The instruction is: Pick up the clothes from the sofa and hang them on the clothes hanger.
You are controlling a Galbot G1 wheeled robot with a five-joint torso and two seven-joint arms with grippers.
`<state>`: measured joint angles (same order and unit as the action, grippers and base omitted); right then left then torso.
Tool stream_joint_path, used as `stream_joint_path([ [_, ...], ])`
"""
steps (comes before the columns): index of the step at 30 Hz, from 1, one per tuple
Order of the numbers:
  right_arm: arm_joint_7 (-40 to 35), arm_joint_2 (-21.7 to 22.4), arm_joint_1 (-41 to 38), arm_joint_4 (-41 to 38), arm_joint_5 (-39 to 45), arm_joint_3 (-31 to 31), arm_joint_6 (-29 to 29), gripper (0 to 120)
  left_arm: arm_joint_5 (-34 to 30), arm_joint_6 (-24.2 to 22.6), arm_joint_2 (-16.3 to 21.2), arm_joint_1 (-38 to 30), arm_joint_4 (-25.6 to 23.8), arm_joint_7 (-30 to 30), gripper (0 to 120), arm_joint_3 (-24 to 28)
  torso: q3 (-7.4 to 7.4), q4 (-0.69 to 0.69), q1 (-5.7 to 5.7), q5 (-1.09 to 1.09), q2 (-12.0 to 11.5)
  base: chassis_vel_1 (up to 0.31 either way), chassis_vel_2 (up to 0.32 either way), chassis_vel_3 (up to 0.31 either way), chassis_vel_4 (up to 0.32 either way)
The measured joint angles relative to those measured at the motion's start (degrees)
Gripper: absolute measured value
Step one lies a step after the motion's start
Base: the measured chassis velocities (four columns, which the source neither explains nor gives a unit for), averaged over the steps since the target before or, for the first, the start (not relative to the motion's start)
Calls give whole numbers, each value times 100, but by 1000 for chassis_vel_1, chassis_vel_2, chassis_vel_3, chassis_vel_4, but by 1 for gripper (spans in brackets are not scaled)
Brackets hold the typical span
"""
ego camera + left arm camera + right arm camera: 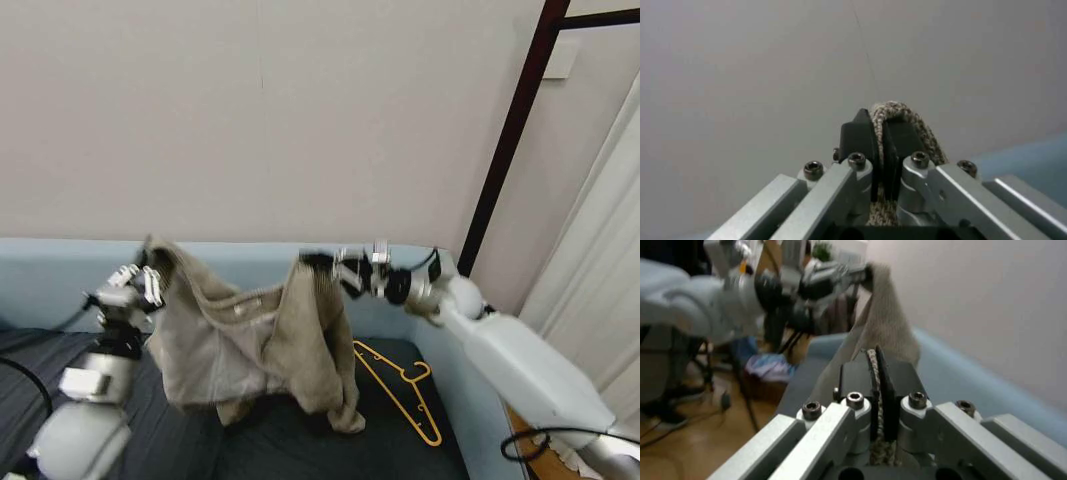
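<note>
The garment (pixel 260 340), a beige-grey knitted piece, hangs spread in the air between the two grippers, above the dark seat of the sofa (pixel 60 262) and in front of its pale blue back. The left gripper (pixel 150 282) is raised at the robot's left and is clamped on one top corner of the fabric. The right gripper (pixel 318 266) is stretched out at about the same height and is clamped on the opposite top edge. Between them the upper edge sags in a shallow curve, and the rest falls in folds, with the lowest end touching or nearly touching the seat cushion. In the left wrist view, the left gripper (pixel 879 135) has its black pads pressed together on a bunched ridge of the garment (pixel 899 111), with the plain wall behind. In the right wrist view, the right gripper (pixel 877 372) pinches a thin edge of the garment (pixel 887 320), which stretches away towards the other arm. A yellow hanger (pixel 400 385) lies flat on the seat, just beside the hanging cloth on the robot's right. A dark rack pole (pixel 510 130) rises at the sofa's right end.
</note>
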<state>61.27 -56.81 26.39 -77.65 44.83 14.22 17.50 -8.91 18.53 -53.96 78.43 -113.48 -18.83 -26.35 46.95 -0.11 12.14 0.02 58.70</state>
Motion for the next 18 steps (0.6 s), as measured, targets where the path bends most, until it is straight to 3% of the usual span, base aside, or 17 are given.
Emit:
stream_joint_path([
  [4,281,-91,739,417,-612,-90,139,0,-117,-661,-274,202,361,-351,1,516,-1,0,-1,-1,0,0,0,0,0],
  [10,94,-257,916,651,-895,-330,264,0,-494,-1327,-208,266,362,-642,1,581,-1,3,0,-1,0,0,0,0,0],
  [14,-752,-289,1011,820,-1129,-350,391,4,-780,-1542,-96,362,259,-708,1,561,-1,3,0,-1,0,0,0,0,0],
  [18,-1971,-293,1312,817,-787,-316,383,22,-743,-1537,-36,446,229,-713,1,544,-1,3,0,-1,0,0,0,0,0],
])
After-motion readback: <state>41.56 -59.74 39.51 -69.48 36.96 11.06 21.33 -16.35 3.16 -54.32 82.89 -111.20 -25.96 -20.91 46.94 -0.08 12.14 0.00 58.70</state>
